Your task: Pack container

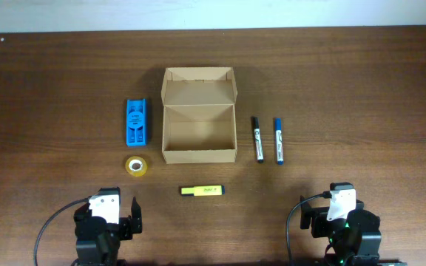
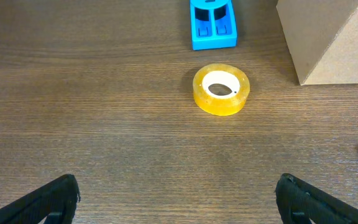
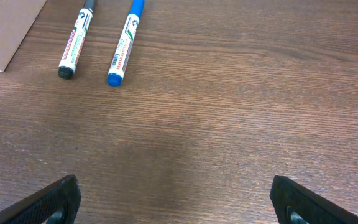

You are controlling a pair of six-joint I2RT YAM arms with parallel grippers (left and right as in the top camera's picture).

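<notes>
Sitting open midway across the dark wood-grain counter point(image 1: 361, 81): the container point(image 1: 198, 133), flap back.
A pale strip point(image 1: 213, 13) edges the far side; left gripper point(image 2: 178, 202) and right gripper point(image 3: 174, 202) gape wide, empty.

Overhead: straight down from high above the brown wooden desk point(image 1: 346, 74). Left wrist: low, facing forward, sharing the yellow tape roll point(image 2: 221, 89) and tan cardboard box point(image 2: 322, 37) with overhead. Right wrist: likewise, sharing the black marker pen point(image 3: 74, 43) and blue marker pen point(image 3: 123, 43).
</notes>
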